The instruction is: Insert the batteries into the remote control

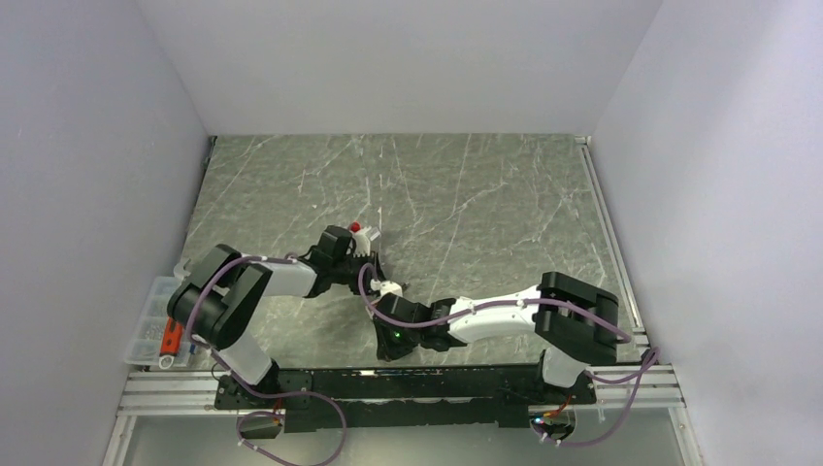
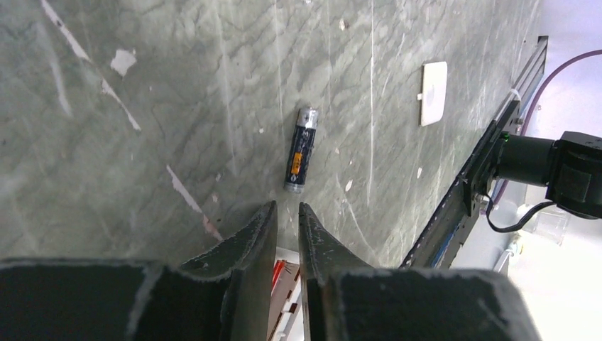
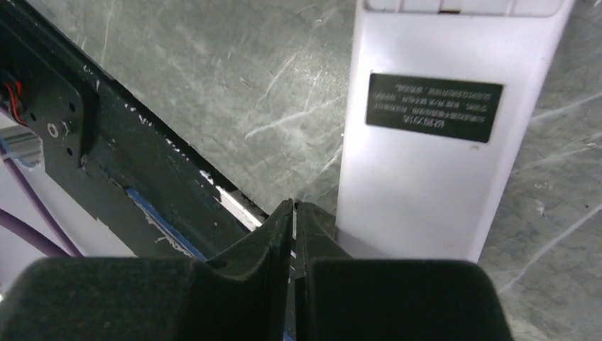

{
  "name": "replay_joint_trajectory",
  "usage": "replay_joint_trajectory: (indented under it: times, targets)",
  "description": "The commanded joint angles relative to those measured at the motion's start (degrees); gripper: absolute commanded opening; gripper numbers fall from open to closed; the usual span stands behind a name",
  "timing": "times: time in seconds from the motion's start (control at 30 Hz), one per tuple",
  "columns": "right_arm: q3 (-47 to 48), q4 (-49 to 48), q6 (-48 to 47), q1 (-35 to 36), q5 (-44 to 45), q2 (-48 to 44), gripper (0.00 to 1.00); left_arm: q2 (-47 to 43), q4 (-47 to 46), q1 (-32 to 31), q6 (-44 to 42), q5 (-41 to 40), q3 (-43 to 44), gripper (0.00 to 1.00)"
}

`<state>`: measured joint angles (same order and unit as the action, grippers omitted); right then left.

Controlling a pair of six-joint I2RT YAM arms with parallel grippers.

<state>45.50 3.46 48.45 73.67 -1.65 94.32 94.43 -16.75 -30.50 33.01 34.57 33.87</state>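
Grey-green marbled counter [image 1: 485, 194], plain white walls [image 1: 388, 58] around. The remote control [image 3: 426, 163] lies white back up, dark label showing, just beside the right gripper [image 3: 292, 207], jaws pressed together. One dark battery [image 2: 301, 150] lies ahead of the left gripper [image 2: 287, 213]; its jaws nearly meet, grip unclear.

A flat white square [image 2: 434, 92] lies on the grey table [image 1: 466, 194]. A clear box [image 1: 146, 325] sits at eight o'clock.

Desk [image 2: 128, 163] grey-green marble, white veins. Battery [image 2: 301, 150] dark, orange band. Remote control [image 3: 426, 185] white, black label [image 3: 434, 106].
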Motion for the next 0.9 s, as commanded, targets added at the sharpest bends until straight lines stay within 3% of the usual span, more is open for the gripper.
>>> replay_joint_trajectory:
  times: [0.0,0.6,0.87]
  targets:
    - [2.0,2.7,0.7,0.3,5.4,0.9,0.08,-4.6,2.6,0.0,-1.7,-1.6,-1.4,0.22]
    - [-5.4,6.2,2.4,0.2,9.4,-3.8,0.08,-14.0,7.1,0.0,-2.3,-4.2,-6.2,0.22]
    - [-9.0,8.1,4.1,0.2,11.9,-6.9,0.08,-15.7,9.3,0.0,-2.3,-5.0,-3.5,0.29]
